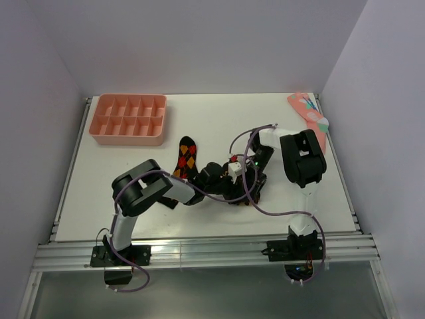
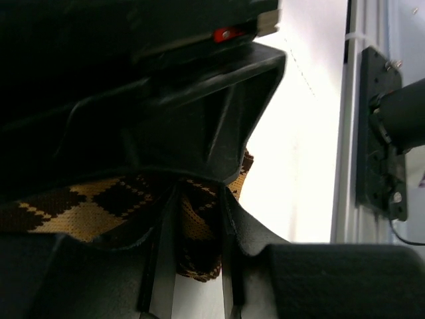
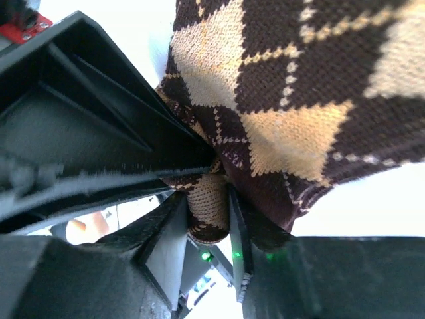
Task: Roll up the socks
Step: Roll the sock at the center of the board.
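Note:
The red-and-orange argyle sock lies flat on the white table, just behind the left arm's wrist. My left gripper and right gripper meet at the table's middle and hide the tan-and-orange argyle sock in the top view. In the left wrist view the left gripper is shut on a fold of the tan sock. In the right wrist view the right gripper is opening around a bunched fold of the same sock. The two grippers are close together, nearly touching.
A pink compartment tray stands at the back left. A pink sock with teal and white marks lies at the back right corner. The table's metal front rail runs along the near edge, by the arm bases.

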`<move>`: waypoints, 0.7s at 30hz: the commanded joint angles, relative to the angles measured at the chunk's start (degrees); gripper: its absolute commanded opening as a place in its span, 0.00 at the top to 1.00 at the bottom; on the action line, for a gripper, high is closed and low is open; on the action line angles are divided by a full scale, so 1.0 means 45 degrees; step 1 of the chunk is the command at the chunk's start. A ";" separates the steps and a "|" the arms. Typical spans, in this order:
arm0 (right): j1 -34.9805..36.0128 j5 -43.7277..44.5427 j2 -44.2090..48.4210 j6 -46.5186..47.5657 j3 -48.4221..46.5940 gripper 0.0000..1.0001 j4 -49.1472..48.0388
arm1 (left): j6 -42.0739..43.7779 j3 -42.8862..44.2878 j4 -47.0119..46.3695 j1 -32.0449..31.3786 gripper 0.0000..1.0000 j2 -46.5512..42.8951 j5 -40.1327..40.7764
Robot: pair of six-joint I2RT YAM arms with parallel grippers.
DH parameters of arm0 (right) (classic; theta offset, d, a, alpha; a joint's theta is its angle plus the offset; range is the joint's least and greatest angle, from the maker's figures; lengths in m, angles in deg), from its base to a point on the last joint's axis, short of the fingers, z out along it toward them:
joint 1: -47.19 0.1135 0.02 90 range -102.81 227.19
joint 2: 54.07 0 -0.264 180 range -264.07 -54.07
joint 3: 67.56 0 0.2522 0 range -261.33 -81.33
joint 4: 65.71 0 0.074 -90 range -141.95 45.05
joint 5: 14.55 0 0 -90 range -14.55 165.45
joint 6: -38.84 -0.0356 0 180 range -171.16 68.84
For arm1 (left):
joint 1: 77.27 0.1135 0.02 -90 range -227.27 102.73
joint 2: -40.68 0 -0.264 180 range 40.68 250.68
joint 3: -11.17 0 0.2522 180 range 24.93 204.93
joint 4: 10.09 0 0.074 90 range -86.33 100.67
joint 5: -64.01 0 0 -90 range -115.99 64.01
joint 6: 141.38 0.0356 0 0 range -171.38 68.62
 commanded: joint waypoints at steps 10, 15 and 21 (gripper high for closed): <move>-0.1486 -0.2284 0.1753 0.0172 0.0108 0.59 -0.1921 | -0.2211 -0.0903 0.2209 0.0566 1.00 0.1575 -0.0752; -0.2169 -0.2285 0.2594 0.0445 0.0205 0.58 -0.2547 | -0.2506 -0.0981 0.2795 0.1111 1.00 0.1555 -0.1104; -0.2307 -0.2479 0.4154 0.1499 0.0888 0.58 -0.3113 | -0.3091 -0.0981 0.3128 0.1737 1.00 0.1692 -0.2002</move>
